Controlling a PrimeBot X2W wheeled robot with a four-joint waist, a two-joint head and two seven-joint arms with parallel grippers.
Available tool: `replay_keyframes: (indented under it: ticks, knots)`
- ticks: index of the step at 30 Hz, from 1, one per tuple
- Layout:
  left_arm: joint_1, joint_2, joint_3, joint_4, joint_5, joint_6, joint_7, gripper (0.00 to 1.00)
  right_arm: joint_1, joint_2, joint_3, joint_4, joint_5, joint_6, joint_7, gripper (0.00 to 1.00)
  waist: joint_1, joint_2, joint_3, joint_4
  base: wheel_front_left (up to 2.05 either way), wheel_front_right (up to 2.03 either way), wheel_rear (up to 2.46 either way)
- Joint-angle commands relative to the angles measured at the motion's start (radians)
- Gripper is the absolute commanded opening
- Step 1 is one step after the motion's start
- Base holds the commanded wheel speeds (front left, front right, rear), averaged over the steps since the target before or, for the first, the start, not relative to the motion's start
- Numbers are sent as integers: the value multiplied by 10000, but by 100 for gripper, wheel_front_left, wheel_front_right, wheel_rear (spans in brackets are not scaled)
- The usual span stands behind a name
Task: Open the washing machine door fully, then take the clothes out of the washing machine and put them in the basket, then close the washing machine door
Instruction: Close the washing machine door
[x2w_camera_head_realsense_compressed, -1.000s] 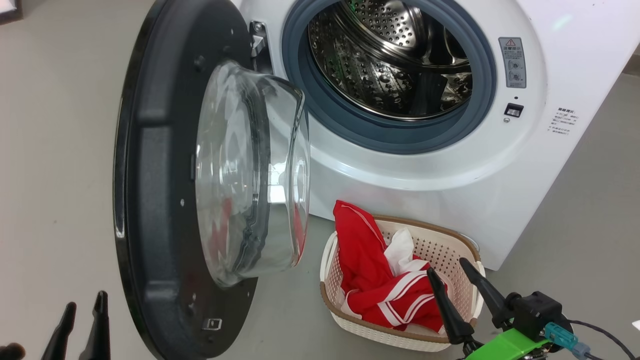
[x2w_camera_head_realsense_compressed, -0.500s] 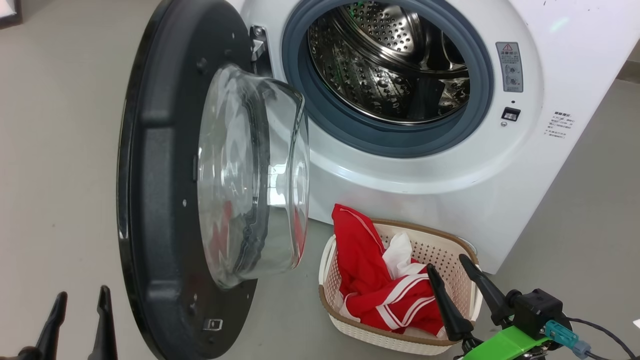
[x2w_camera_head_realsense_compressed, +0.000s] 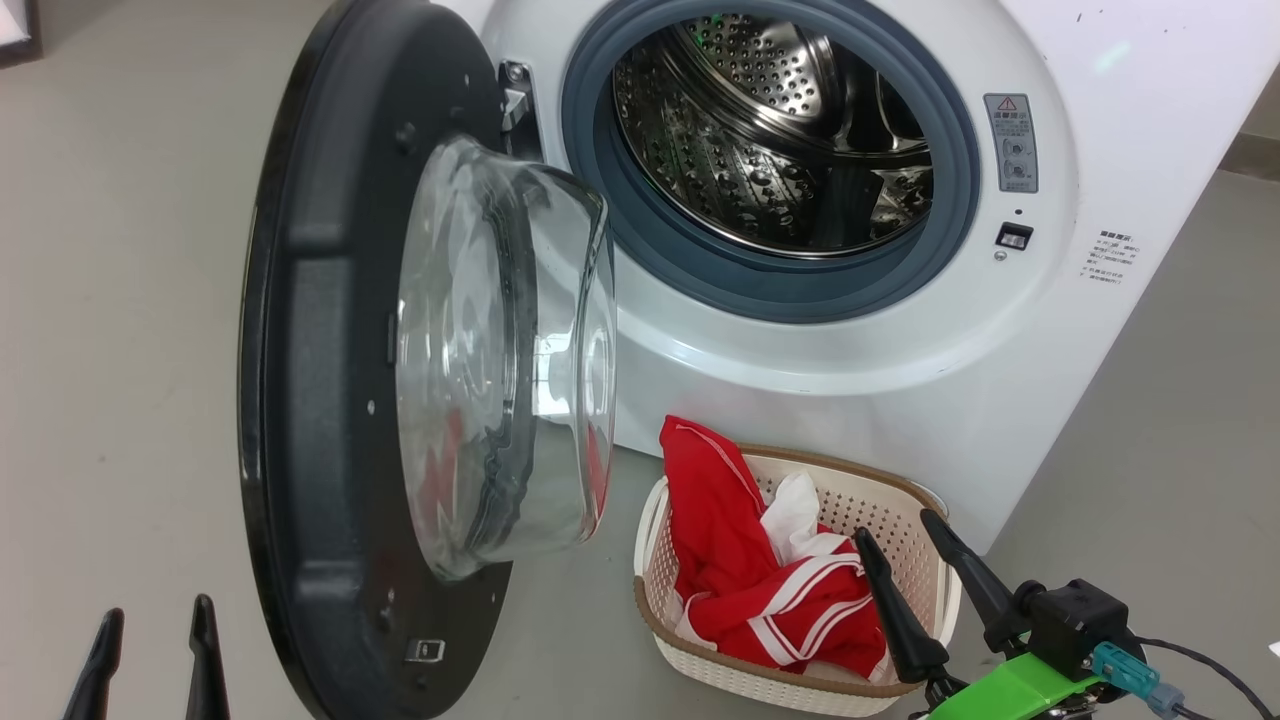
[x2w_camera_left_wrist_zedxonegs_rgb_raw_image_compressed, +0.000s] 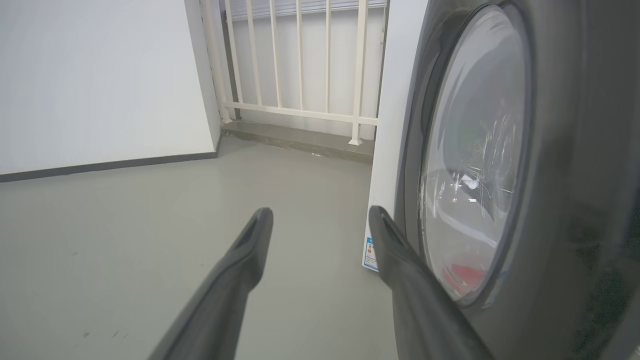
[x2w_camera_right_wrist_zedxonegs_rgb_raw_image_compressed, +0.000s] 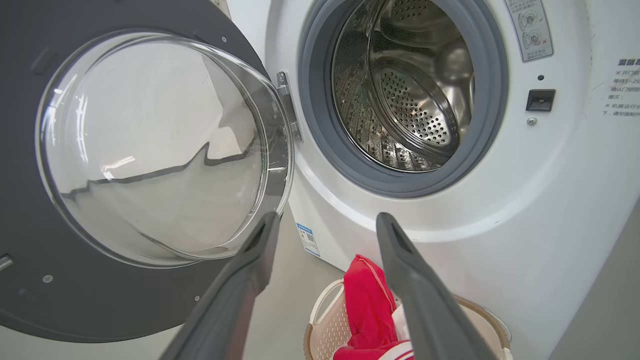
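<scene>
Unloading is looking finished: the bright red, white-striped cloth clothes (x2w_camera_head_realsense_compressed: 760, 570) are lying in the small cream-white perforated plastic basket (x2w_camera_head_realsense_compressed: 800, 685) before the big white front-loading washing machine (x2w_camera_head_realsense_compressed: 800, 370), its steel drum (x2w_camera_head_realsense_compressed: 770, 130) showing empty. Closing the large round glossy black door (x2w_camera_head_realsense_compressed: 320, 300), which is standing wide, is likely coming next. For that, the left gripper (x2w_camera_head_realsense_compressed: 157, 608), fingers released and empty, is hovering by the door's outer face and would need to push it round, while the right gripper (x2w_camera_head_realsense_compressed: 896, 526) is hanging open-fingered over the basket.

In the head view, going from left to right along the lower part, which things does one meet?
The left gripper with two dark fingers → large round black washing machine door → bright red clothes with white stripes → right gripper with dark fingers.
</scene>
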Motion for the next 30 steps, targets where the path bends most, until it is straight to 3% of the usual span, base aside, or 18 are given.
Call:
replay_keyframes:
  ticks: [1, 17, 18, 20, 22, 23, 30]
  knots:
    - [-166, 108, 368, -200, 91, -56, -120, 100, -115, -16, 149, -228, 92, 65, -63, 100, 0, 0, -3, -4, 0, 0, 0]
    - [-361, 237, 203, -100, -236, -56, -120, 100, -105, -2, 72, -243, 49, 65, -63, 100, 0, 0, 65, 0, 0, 0, 0]
    - [-400, 288, 173, -73, -308, -56, -120, 94, -107, 0, 74, -241, 48, 65, -63, 100, 0, 0, 67, 0, 0, 0, 0]
    - [-524, 373, 147, -9, -584, -56, -120, 54, -112, 4, 73, -239, 46, 65, -63, 100, 0, 0, 80, 3, 0, 0, 0]
    - [-679, 569, 75, 91, -862, -56, -120, 34, -121, 9, 71, -235, 44, 65, -63, 100, 0, 0, 93, 1, 0, 0, 0]
    - [-769, 695, 27, 135, -981, -56, -120, 0, -124, 12, 71, -234, 44, 65, -63, 100, 0, 0, 103, -1, 0, 0, 0]
    - [-1552, 1738, -435, 408, -2487, -56, -120, 0, -80, 34, -42, -274, 25, 65, -63, 100, 0, 0, 149, -6, 0, 0, 0]
